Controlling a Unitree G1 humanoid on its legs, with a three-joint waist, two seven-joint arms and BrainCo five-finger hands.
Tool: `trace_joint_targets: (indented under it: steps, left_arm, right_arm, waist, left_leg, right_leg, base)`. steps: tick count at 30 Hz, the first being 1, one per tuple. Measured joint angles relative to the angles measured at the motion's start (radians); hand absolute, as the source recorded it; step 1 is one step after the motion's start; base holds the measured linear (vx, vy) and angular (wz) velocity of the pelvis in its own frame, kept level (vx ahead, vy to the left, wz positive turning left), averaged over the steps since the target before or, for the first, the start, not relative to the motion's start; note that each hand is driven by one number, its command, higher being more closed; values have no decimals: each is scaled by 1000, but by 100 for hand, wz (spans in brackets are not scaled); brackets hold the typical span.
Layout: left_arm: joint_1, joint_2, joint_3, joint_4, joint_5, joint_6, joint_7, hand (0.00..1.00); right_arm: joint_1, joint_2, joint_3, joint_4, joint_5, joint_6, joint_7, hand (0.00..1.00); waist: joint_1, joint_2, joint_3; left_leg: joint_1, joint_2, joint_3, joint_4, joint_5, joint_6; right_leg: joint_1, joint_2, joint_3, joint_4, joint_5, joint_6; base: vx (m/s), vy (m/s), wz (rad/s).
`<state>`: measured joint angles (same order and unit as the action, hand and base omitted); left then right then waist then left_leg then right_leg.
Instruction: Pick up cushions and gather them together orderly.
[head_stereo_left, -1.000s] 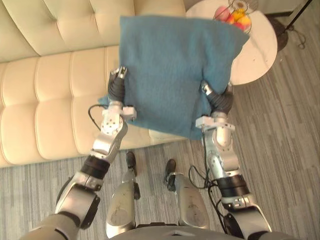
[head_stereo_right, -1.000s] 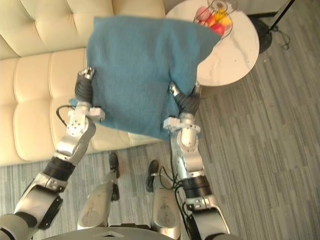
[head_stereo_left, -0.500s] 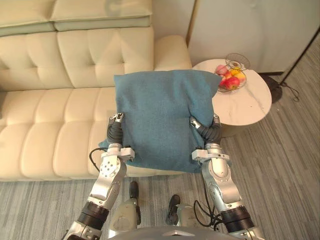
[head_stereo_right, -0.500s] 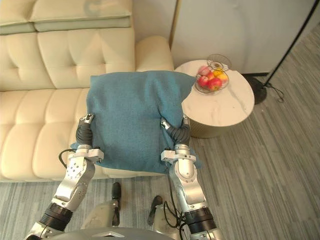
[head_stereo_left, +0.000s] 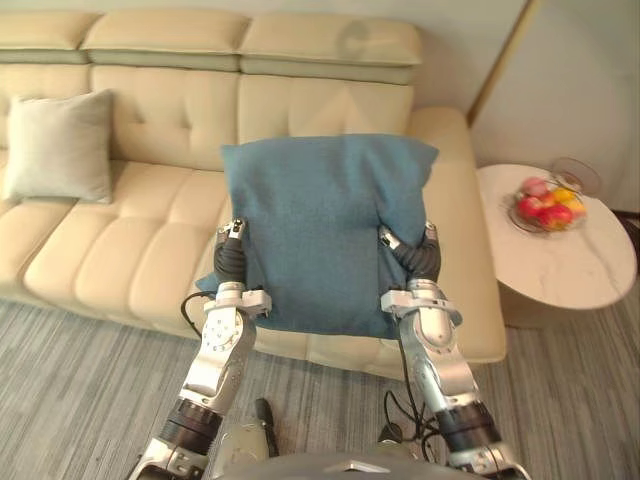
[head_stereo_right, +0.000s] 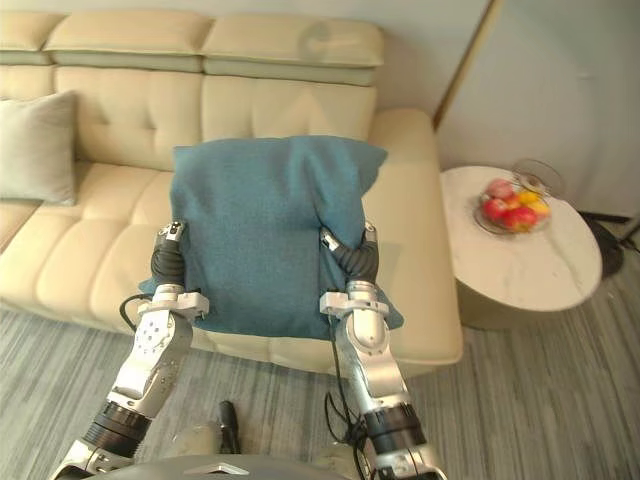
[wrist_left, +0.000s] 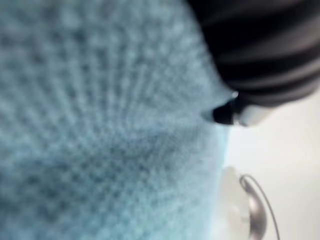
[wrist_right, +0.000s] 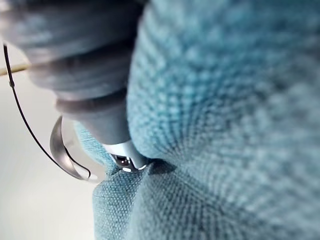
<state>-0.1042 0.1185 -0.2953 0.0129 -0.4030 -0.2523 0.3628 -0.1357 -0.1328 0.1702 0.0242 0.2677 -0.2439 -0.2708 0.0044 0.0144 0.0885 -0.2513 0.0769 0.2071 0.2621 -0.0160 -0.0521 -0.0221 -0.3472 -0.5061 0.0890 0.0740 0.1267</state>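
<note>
Left eye view: both arms rise from below, bent at the elbow, wrists turned inward. The left hand (head_stereo_left: 230, 262) and the right hand (head_stereo_left: 420, 262) press against opposite sides of a blue cushion (head_stereo_left: 320, 230), which is held upright in the air in front of the right half of the cream sofa (head_stereo_left: 120, 250). Each hand's dark cover lies against the cloth. Whether either hand is spread or clenched on it cannot be told. A pale cushion (head_stereo_left: 60, 147) leans on the sofa's backrest at its left end. Off the sofa's right end stands a round white side table (head_stereo_left: 570, 270) with a wire fruit bowl (head_stereo_left: 548, 205).

Right eye view: the same hold, but the pale cushion is cut off at the edge, and more grey plank floor (head_stereo_right: 540, 400) shows beyond the table.

Left wrist view: from very close, the ribbed cover bears into blue weave.

Right wrist view: the cover sinks into the cloth, which creases around it.
</note>
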Motion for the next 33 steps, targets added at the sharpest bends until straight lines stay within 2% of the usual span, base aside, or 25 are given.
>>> trace_joint_targets:
  steps: [1,2,3,4,5,6,7,8,9,12,14,17,18,19,21,22,24,26,27,28,29,30,31,32,33]
  left_arm:
    - [1,0,0,-1,-1,-13,0,100]
    - [1,0,0,-1,-1,-13,0,100]
    - [9,-2,0,-2,-3,-13,0,100]
    - [24,1,3,-2,-4,-12,0,100]
    - [28,1,6,-2,-4,-12,0,100]
    - [31,1,7,-2,-5,-9,0,100]
    - [32,0,7,-2,-5,-7,0,100]
    - [32,1,8,-2,-5,-7,0,100]
    - [32,1,9,-2,-5,-6,0,100]
    - [32,1,8,-2,-5,-5,-1,100]
    - [32,2,4,-2,-5,-5,-2,100]
    - [34,1,-8,-2,-5,-4,-17,100]
    - [42,1,-9,-2,-5,-4,-23,100]
    - [58,0,-10,-1,-6,-4,-37,100]
    - [83,-2,-10,-1,-6,-4,-46,100]
    - [115,-5,-10,-1,-6,-5,-50,100]
    - [138,-10,-10,-1,-6,-5,-62,100]
    - [139,-16,-10,0,-6,-4,-70,100]
    - [138,-17,-10,1,-6,-3,-75,100]
    - [138,-17,-10,1,-6,-2,-77,100]
    - [138,-17,-10,1,-6,-1,-82,100]
    - [138,-20,-11,1,-6,0,-84,100]
    - [127,-12,-13,24,-6,6,-85,100]
    - [126,-10,-13,27,-6,7,-85,100]
    - [124,3,-15,28,-6,7,-85,100]
  right_arm:
    - [-6,6,0,0,0,0,0,100]
    - [-7,8,0,1,0,0,0,100]
    - [-7,9,1,10,0,0,0,100]
    - [-7,12,9,37,0,0,0,100]
    - [-7,16,12,50,0,0,0,100]
    - [-8,24,13,73,0,1,0,100]
    - [-8,24,13,85,1,2,1,100]
    - [-11,23,14,84,1,2,3,100]
    - [-20,15,16,89,3,2,6,100]
    - [-41,-15,25,111,6,2,11,100]
    - [-40,-19,25,111,6,2,11,100]
    - [-31,-42,24,110,22,2,21,100]
    - [-18,-41,25,107,22,2,22,100]
    - [2,-41,25,91,23,2,23,100]
    - [36,-41,25,41,23,3,24,100]
    - [59,-41,26,2,22,3,35,100]
    - [61,-43,25,-17,22,0,43,100]
    - [61,-43,22,-11,22,-2,43,100]
    - [61,-43,19,-4,22,-2,43,100]
    - [61,-43,17,-3,22,-1,43,100]
    - [62,-43,14,-2,21,-1,43,100]
    - [62,-48,13,-2,20,-1,43,100]
    - [63,-31,8,37,19,-2,44,100]
    - [63,-31,9,46,18,0,44,100]
    - [64,-27,8,58,19,2,44,100]
  waist:
    - [12,-10,7]
    - [14,-14,10]
    - [8,-1,9]
    - [-4,-15,18]
    - [-9,-28,23]
    - [-24,-44,29]
    - [-30,-46,28]
    - [-30,-46,28]
    - [-33,-37,35]
    - [-48,-16,48]
    - [-66,-22,44]
    - [-63,-3,42]
    - [-61,-2,42]
    - [-54,-3,42]
    - [-41,-2,42]
    - [-25,7,36]
    - [-20,21,26]
    - [-23,23,25]
    - [-28,24,24]
    - [-29,26,23]
    - [-31,37,16]
    - [-31,56,5]
    - [-50,43,-6]
    - [-54,39,-8]
    - [-48,8,-11]
  left_leg:
    - [-28,-18,17,36,-28,11]
    - [-41,-17,37,63,-47,18]
    - [-51,-15,72,99,-83,34]
    - [-24,-29,82,88,-85,66]
    - [-9,-40,84,74,-84,78]
    - [9,-50,77,52,-78,95]
    - [13,-50,74,31,-74,100]
    - [18,-50,75,4,-58,108]
    - [38,-56,77,-42,-40,108]
    - [101,-83,75,-153,5,95]
    - [113,-106,63,-169,11,89]
    - [109,-90,39,-113,-31,65]
    - [111,-72,41,-78,-54,44]
    - [90,-39,55,38,-86,5]
    - [33,11,103,242,-95,-4]
    - [-11,60,129,383,-117,-5]
    - [-34,99,118,418,-166,-2]
    - [-33,115,74,327,-189,-4]
    - [-11,105,8,168,-172,-17]
    - [-2,103,-13,107,-153,-22]
    - [23,105,-56,-19,-95,-27]
    - [53,118,-103,-127,1,-44]
    - [64,98,-97,-144,96,-74]
    - [71,87,-97,-153,89,-68]
    - [86,44,-66,-161,76,-49]
  right_leg:
    - [-42,-47,3,61,-41,-9]
    - [-62,-59,12,90,-57,-35]
    - [-103,-75,54,174,-105,-166]
    - [-131,-76,121,243,-166,-325]
    - [-140,-69,166,269,-172,-319]
    - [-164,-27,227,318,-174,-215]
    - [-177,28,239,327,-187,-148]
    - [-189,85,230,315,-201,-125]
    - [-196,149,216,279,-213,-129]
    - [-215,229,228,213,-206,-128]
    - [-216,239,281,198,-156,-140]
    - [-169,254,263,165,-150,-130]
    - [-135,265,252,140,-150,-132]
    - [-81,280,249,93,-145,-135]
    - [-32,289,263,64,-141,-135]
    - [1,295,299,44,-140,-136]
    - [12,293,343,30,-139,-134]
    - [17,270,384,24,-132,-123]
    - [20,247,408,19,-127,-114]
    - [21,242,416,14,-122,-107]
    - [24,239,430,-3,-114,-89]
    - [38,246,445,-37,-107,-51]
    - [84,223,446,-110,-89,-5]
    - [89,217,437,-114,-77,-4]
    - [92,173,436,-115,-76,2]
  base:
    - [-93,187,18]
    - [-94,228,2]
    - [-90,219,-12]
    - [-65,212,-13]
    - [-44,141,-4]
    - [-6,95,7]
    - [6,94,4]
    - [38,86,-9]
    - [35,69,-15]
    - [62,65,-3]
    - [101,8,36]
    - [198,-58,22]
    - [207,-72,9]
    - [244,-87,0]
    - [221,-44,-38]
    - [230,8,-69]
    - [181,56,-75]
    - [188,176,-68]
    - [153,235,-54]
    - [148,315,-53]
    - [169,376,-45]
    - [253,532,-38]
    - [192,381,-23]
    - [177,388,-10]
    - [77,209,-13]
